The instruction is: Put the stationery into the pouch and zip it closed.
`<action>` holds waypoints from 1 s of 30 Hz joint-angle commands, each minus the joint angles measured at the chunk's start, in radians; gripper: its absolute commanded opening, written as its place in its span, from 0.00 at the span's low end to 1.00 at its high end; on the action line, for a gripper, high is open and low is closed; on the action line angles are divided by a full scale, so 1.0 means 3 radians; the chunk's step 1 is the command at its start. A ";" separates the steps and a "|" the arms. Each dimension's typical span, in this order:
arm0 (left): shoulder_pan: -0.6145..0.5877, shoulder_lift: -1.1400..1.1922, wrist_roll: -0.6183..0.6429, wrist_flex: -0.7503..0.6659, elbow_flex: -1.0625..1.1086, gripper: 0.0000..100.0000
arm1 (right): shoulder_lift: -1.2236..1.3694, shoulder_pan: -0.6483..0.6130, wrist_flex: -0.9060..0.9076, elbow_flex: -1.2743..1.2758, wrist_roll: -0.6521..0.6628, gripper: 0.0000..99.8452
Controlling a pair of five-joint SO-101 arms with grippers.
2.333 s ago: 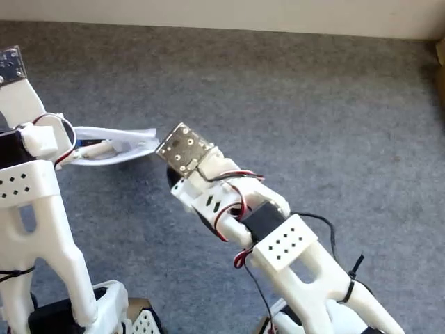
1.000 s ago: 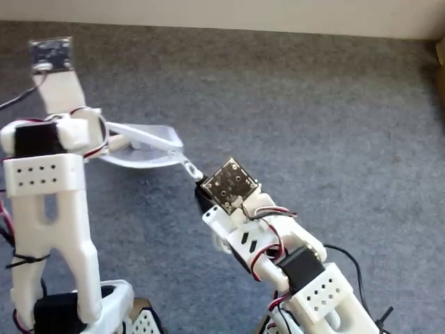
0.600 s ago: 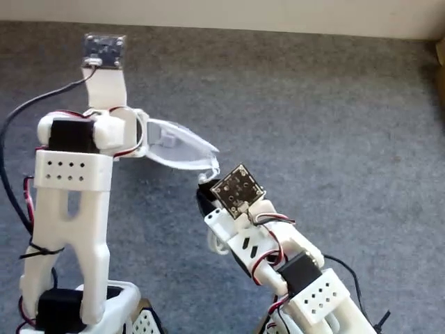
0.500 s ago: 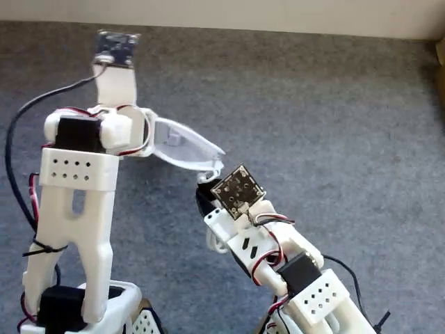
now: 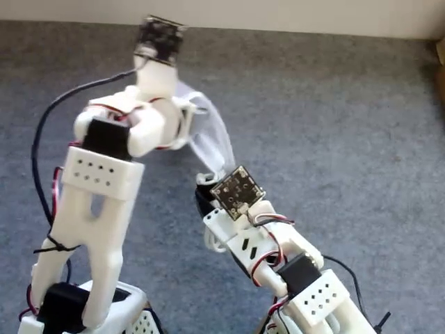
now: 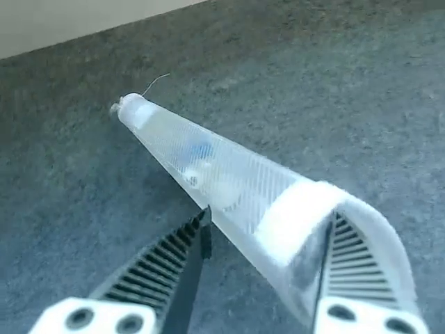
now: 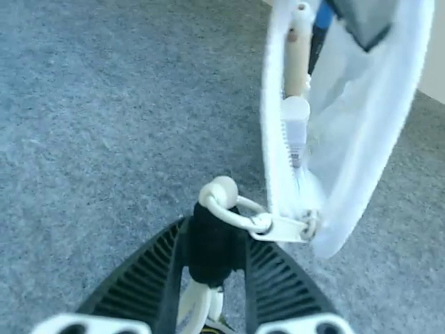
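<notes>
1. High view - the left arm has swung up and toward the far edge of the tabletop (image 5: 361, 125), taking the mesh pouch (image 5: 212, 136) with it. Half a second ago the pouch stretched out nearly level; now it slopes steeply down from the left gripper (image 5: 182, 115) to the right gripper (image 5: 204, 197).
2. Left gripper (image 6: 271, 223): jaws open around one end of the pouch (image 6: 208, 160), which hangs off the tabletop, left of centre.
3. Right gripper (image 7: 215, 240): pinched tight on the pull cord (image 7: 217, 190), which ties to the zip slider (image 7: 281, 227) at the pouch's lower corner. This arm has held its place for the last second.
4. Stationery is inside - a beige pen (image 7: 297, 49) and a blue one (image 7: 321, 24) show through the mesh.
5. My read: with its jaws open, the left arm isn't pulling the zip shut against the held slider. The slider sits at the corner, and the pouch still gapes wide open, so closing has barely begun.
6. Against the earliest frame, the pouch then lay low by the left edge with the right arm reached forward beside it; that arm has since pulled back toward the near edge.
</notes>
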 commanded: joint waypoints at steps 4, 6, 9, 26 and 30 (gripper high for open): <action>0.0396 -0.0008 -0.0015 -0.0210 -0.0161 0.25 | -0.0064 0.0054 -0.0090 -0.0033 -0.0026 0.00; 0.0463 -0.0008 -0.0020 -0.0210 -0.0161 0.25 | -0.0064 0.0054 -0.0090 -0.0033 -0.0026 0.00; 0.0488 -0.0008 -0.0020 -0.0210 -0.0161 0.25 | -0.0064 0.0059 -0.0090 -0.0033 -0.0026 0.00; 0.0468 -0.0033 -0.0020 -0.0184 -0.0166 0.25 | -0.0069 0.0166 -0.0090 -0.0038 -0.0031 0.00; 0.0417 -0.0043 -0.0240 -0.0174 -0.0166 0.25 | -0.0069 0.0442 -0.0074 -0.0059 -0.0031 0.00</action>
